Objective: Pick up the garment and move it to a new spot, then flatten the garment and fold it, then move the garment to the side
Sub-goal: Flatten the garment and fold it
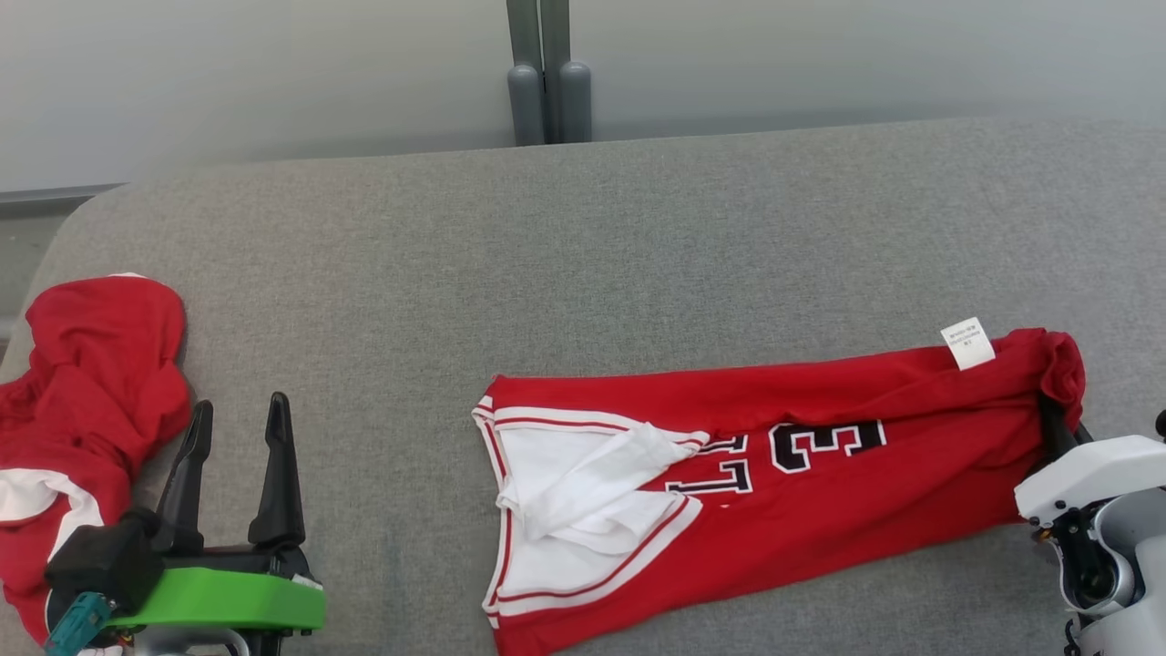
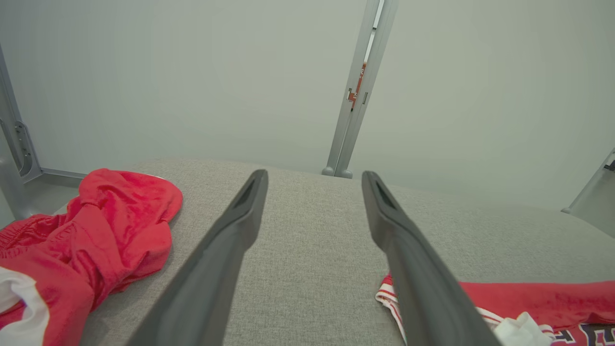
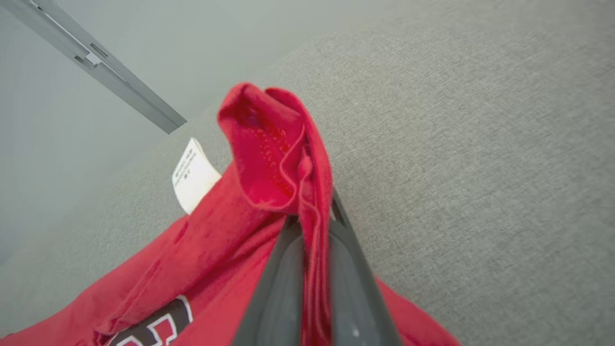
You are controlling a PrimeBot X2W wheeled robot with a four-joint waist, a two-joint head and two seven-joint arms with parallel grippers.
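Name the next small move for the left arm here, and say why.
Probably carry the left gripper rightward to the striped end of the jersey and close on it. The right gripper is shut on the bunched opposite end, while the left one is open, empty and apart from the cloth, and the white lining lies rumpled. Holding both ends should let it be pulled flat.

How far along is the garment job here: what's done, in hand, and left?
Done: the jersey lies stretched out on the grey surface, seemingly folded once lengthwise. In hand: the right gripper is shut on its tagged end; the left gripper stands open, apart from it. Left: finishing the fold and moving it aside.
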